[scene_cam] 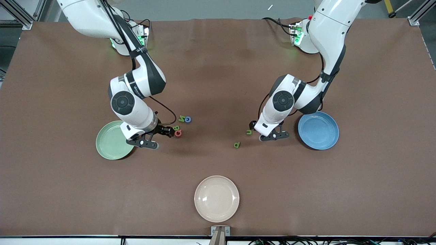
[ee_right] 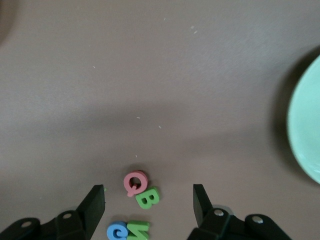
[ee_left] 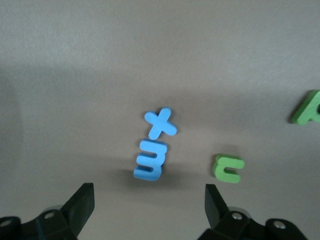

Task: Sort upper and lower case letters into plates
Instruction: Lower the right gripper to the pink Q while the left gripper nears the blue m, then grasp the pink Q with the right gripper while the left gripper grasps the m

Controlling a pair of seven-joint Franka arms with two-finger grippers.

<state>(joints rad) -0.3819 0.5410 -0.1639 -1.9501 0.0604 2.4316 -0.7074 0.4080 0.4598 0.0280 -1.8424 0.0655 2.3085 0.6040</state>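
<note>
The mint green plate (scene_cam: 109, 143) lies toward the right arm's end and the blue plate (scene_cam: 318, 130) toward the left arm's end; both are empty. My right gripper (scene_cam: 147, 143) is open over the table between the mint plate and a red Q (scene_cam: 178, 133), green B (scene_cam: 176, 128), green N (scene_cam: 182, 118) and blue G (scene_cam: 188, 119). In the right wrist view the Q (ee_right: 135, 183) and B (ee_right: 148, 197) lie between the open fingers. My left gripper (scene_cam: 274, 136) is open beside the blue plate. The left wrist view shows a blue x (ee_left: 161, 123) and blue m (ee_left: 150, 160) on the table ahead of it.
A cream-white plate (scene_cam: 216, 198) lies near the table's front edge. A small green letter (scene_cam: 249, 132) lies beside the left gripper, and another (scene_cam: 237, 145) lies nearer the camera. The blue x and m are hidden in the front view.
</note>
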